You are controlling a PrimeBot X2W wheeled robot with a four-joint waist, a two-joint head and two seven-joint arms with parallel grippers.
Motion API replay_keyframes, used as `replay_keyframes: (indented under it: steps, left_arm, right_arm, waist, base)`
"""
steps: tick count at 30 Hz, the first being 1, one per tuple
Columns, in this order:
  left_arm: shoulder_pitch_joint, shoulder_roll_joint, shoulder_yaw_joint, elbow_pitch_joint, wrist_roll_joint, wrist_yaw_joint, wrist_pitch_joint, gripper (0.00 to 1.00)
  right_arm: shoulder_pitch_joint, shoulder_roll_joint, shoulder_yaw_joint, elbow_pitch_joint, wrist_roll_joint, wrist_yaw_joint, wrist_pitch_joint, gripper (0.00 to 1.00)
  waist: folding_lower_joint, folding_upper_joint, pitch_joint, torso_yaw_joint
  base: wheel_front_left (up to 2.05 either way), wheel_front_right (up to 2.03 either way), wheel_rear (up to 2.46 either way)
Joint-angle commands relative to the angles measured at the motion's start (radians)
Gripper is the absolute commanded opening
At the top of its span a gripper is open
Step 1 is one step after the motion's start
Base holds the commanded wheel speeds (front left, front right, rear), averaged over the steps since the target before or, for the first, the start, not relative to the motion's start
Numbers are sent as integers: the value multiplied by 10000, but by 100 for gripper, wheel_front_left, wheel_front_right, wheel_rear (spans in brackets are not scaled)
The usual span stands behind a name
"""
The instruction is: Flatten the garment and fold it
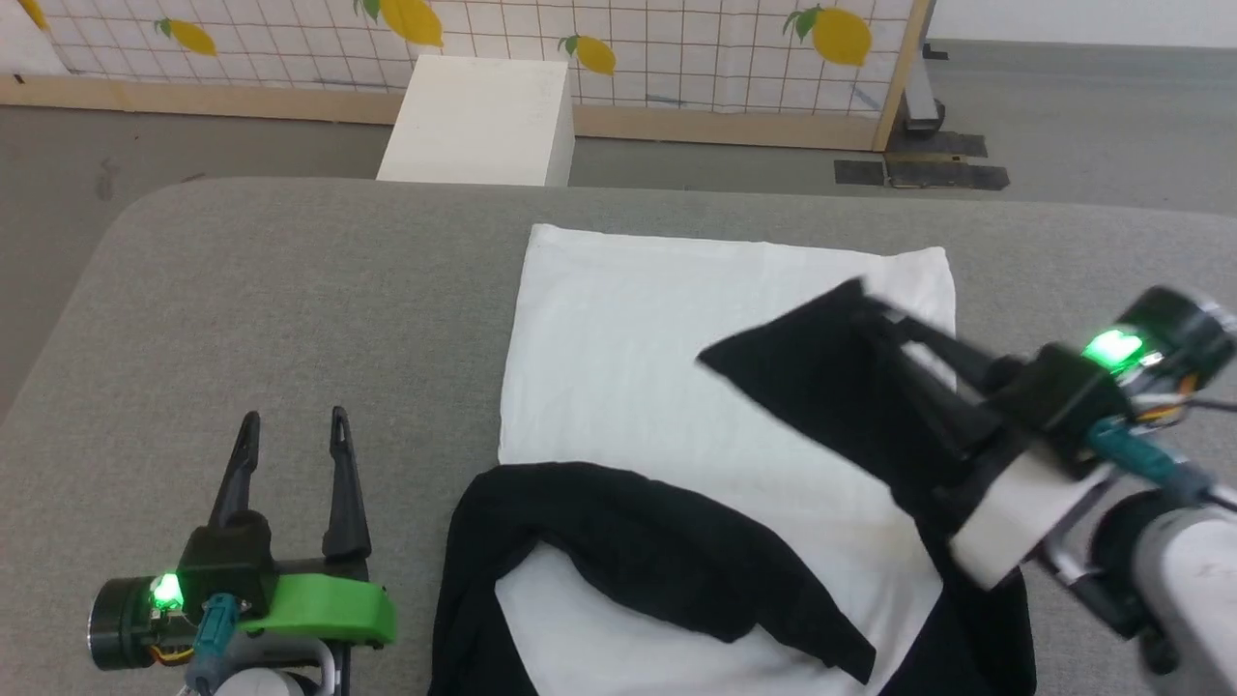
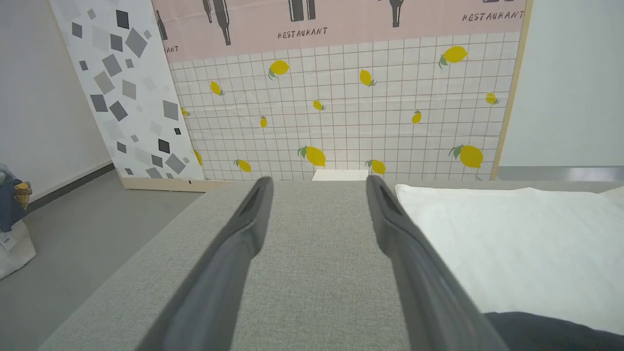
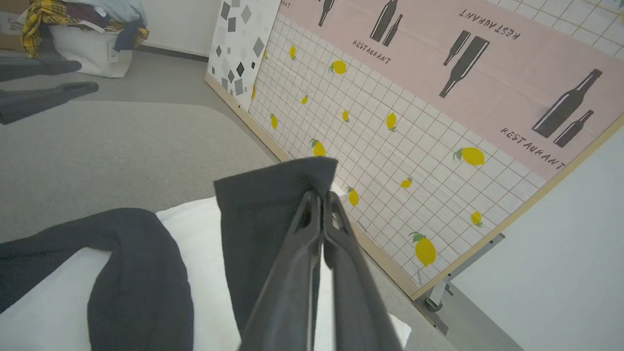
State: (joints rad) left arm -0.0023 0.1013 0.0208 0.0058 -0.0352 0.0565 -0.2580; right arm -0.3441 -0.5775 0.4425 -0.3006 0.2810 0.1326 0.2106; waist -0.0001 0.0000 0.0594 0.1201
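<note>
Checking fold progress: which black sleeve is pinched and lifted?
The right-side sleeve, clamped in the right pincer above the white body; the other sleeve lies loose on it.

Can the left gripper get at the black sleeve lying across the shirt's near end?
Probably yes: the left gripper is open, and bare table lies between it and the black sleeve.

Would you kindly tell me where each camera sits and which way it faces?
Head view: on the head, looking down at the table and garment; left gripper open, right gripper shut on a black sleeve.
Left wrist view: left wrist, facing along its fingers toward the lemon panel.
Right wrist view: right wrist, facing that panel over the held sleeve.
All share the garment.
</note>
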Motion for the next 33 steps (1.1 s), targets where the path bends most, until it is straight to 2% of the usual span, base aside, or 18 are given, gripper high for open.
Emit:
replay_keyframes:
  steps: [1,5,10,20,24,25,26,27,33]
  left_arm:
    - [12,-64,-9,40,-43,-34,-38,100]
    - [-122,-154,-76,65,-63,-35,-38,100]
    - [-289,-270,-231,96,-77,-31,-38,100]
    - [-725,-412,-408,341,-174,-16,-38,100]
    - [-757,-435,-361,433,-183,4,-38,100]
    - [-751,-438,-329,466,-182,9,-38,100]
    - [-741,-439,-280,514,-177,7,-38,100]
    - [-728,-433,-234,561,-171,1,-38,100]
    - [-847,-133,132,932,-205,-210,-38,100]
  right_arm:
    - [-139,196,350,163,0,-19,-86,0]
    - [-767,635,1764,1203,-76,-19,-295,0]
    - [-1404,1329,3281,3078,-53,-19,-751,0]
    - [-1422,2297,5199,6917,203,-19,-1519,0]
    - [-1416,2644,5710,7924,435,-19,-1819,0]
    - [-1439,2719,5782,8014,528,-19,-1915,11]
    - [-1503,2784,5819,8045,610,-19,-2091,60]
    - [-1566,2811,5802,8031,643,-19,-2248,100]
    - [-1642,2682,4985,6946,659,-19,-3296,100]
  waist:
    - [1,0,67,74]
    - [1,0,273,240]
    - [1,0,592,506]
    - [1,0,1159,934]
    - [1,0,1147,875]
    - [1,0,1098,827]
    - [1,0,1028,766]
    - [1,0,950,711]
    - [1,0,368,286]
  base:
    - [0,0,0]
    - [0,0,0]
    - [0,0,0]
    - [0,0,0]
    - [0,0,0]
    - [0,0,0]
    - [0,0,0]
    - [0,0,0]
    - [0,0,0]
